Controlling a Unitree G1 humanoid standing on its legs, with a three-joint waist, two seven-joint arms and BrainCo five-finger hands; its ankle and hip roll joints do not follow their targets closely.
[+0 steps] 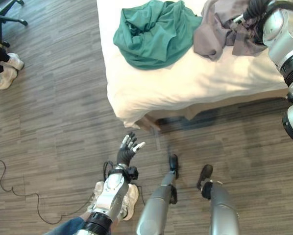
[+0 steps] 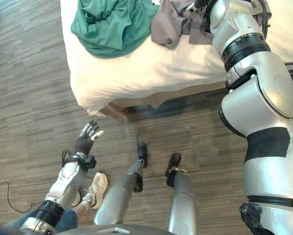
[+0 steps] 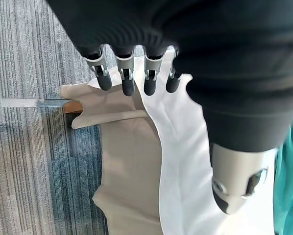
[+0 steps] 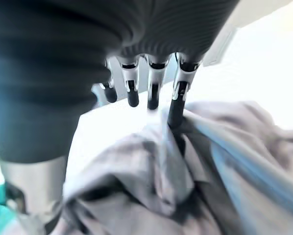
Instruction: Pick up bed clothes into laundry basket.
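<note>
On the bed point(image 1: 195, 78), right robot hand point(image 4: 151, 93) (fingers straight) touches grey garment point(image 1: 220, 34).

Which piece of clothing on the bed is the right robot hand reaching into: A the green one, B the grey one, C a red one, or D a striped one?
B: the right robot hand has its fingers down in the grey garment, while the green garment lies apart, untouched.

A person's white shoes point(image 1: 7, 70) stand on the wood-grain floor point(image 1: 48, 122) beside a chair base point(image 1: 4, 14).
</note>
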